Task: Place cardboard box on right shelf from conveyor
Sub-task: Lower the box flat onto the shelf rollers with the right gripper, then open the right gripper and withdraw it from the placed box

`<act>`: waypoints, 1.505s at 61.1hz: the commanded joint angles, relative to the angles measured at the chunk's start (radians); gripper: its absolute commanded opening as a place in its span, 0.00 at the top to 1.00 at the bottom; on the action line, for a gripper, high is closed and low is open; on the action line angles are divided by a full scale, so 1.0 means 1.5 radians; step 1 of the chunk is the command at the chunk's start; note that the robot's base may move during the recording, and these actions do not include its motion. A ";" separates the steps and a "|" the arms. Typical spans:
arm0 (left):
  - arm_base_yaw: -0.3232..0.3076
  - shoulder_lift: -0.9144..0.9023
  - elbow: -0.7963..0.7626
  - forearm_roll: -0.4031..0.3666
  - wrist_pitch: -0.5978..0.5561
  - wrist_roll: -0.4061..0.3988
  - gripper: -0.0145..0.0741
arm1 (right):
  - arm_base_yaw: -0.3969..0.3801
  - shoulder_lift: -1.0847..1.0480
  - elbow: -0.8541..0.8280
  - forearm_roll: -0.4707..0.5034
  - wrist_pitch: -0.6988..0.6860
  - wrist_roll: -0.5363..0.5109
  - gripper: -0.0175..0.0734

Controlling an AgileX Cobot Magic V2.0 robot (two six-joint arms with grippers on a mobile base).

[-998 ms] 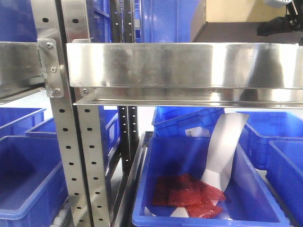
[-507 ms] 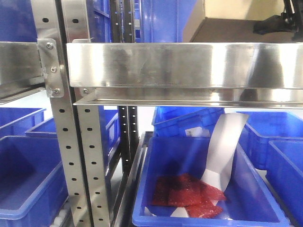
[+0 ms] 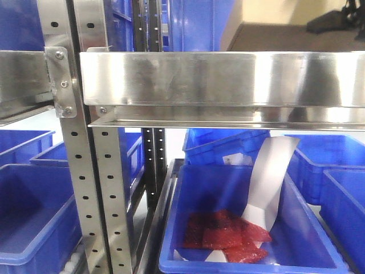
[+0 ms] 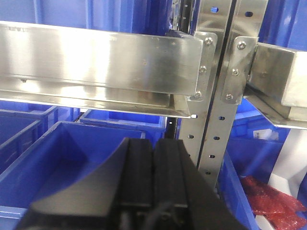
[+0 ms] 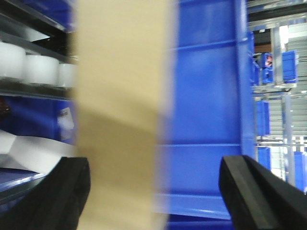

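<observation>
The tan cardboard box [image 3: 268, 35] is tilted over the right shelf [image 3: 217, 79], behind its shiny front rail at the top right. My right gripper [image 3: 336, 20] shows as a dark shape in front of the box. In the right wrist view the box [image 5: 122, 120] is a blurred tan slab between the fingers of the right gripper [image 5: 156, 165], close to the left finger and well clear of the right one; the jaws are open. My left gripper [image 4: 154, 146] is shut on nothing, held low in front of a perforated upright [image 4: 216, 120]. The conveyor is out of view.
Blue plastic bins [image 3: 251, 228] fill the level under the rail; one holds red packets [image 3: 225, 237] and a curled white sheet [image 3: 268, 182]. Perforated steel uprights [image 3: 85, 171] stand at left. More blue bins [image 5: 206, 110] sit behind the box.
The box has shifted slightly behind the rail. The right gripper's dark shape has moved up slightly, still in front of it.
</observation>
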 commanded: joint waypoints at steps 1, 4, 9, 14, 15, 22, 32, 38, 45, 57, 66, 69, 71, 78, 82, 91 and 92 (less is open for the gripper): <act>-0.002 -0.005 -0.002 -0.003 -0.054 -0.003 0.97 | 0.001 -0.050 -0.004 0.014 -0.014 -0.001 0.11; -0.002 -0.005 -0.002 -0.003 -0.054 -0.003 0.97 | 0.001 -0.062 0.008 0.014 -0.017 -0.001 0.11; -0.002 -0.005 -0.002 -0.003 -0.054 -0.003 0.97 | 0.001 -0.090 0.030 0.014 -0.022 -0.001 0.11; -0.002 -0.005 -0.002 -0.003 -0.054 -0.003 0.97 | 0.001 -0.116 0.046 0.016 -0.027 -0.001 0.11; -0.002 -0.005 -0.002 -0.003 -0.054 -0.003 0.97 | 0.001 -0.121 0.047 0.018 -0.028 -0.001 0.11; -0.002 -0.005 -0.002 -0.003 -0.054 -0.003 0.97 | 0.000 -0.169 0.050 0.092 -0.021 0.024 0.17; -0.002 -0.005 -0.002 -0.003 -0.054 -0.003 0.97 | 0.000 -0.248 0.051 0.376 0.066 0.069 0.52; -0.002 -0.005 -0.002 -0.003 -0.054 -0.003 0.97 | 0.000 -0.288 0.051 0.537 0.156 0.071 0.75; -0.002 -0.005 -0.002 -0.003 -0.054 -0.003 0.97 | 0.000 -0.326 0.060 0.683 0.220 0.071 0.75; -0.002 -0.005 -0.002 -0.003 -0.054 -0.003 0.97 | -0.001 -0.412 0.191 0.808 0.129 0.071 0.75; -0.002 -0.005 -0.002 -0.003 -0.054 -0.003 0.97 | -0.001 -0.498 0.334 0.915 -0.035 0.071 0.75; -0.002 -0.005 -0.002 -0.003 -0.054 -0.003 0.97 | -0.001 -0.531 0.381 0.936 -0.068 0.071 0.75; -0.002 -0.005 -0.002 -0.003 -0.054 -0.003 0.97 | -0.001 -0.553 0.408 0.945 -0.083 0.071 0.75; -0.002 -0.005 -0.002 -0.003 -0.054 -0.003 0.97 | -0.001 -0.629 0.482 0.946 -0.101 0.071 0.75; -0.002 -0.005 -0.002 -0.003 -0.054 -0.003 0.97 | -0.001 -0.671 0.515 0.946 -0.098 0.071 0.75; -0.002 -0.005 -0.002 -0.003 -0.054 -0.003 0.97 | -0.001 -0.720 0.549 0.946 -0.098 0.071 0.75; -0.002 -0.005 -0.002 -0.003 -0.054 -0.003 0.97 | -0.001 -0.720 0.552 0.946 -0.098 0.071 0.75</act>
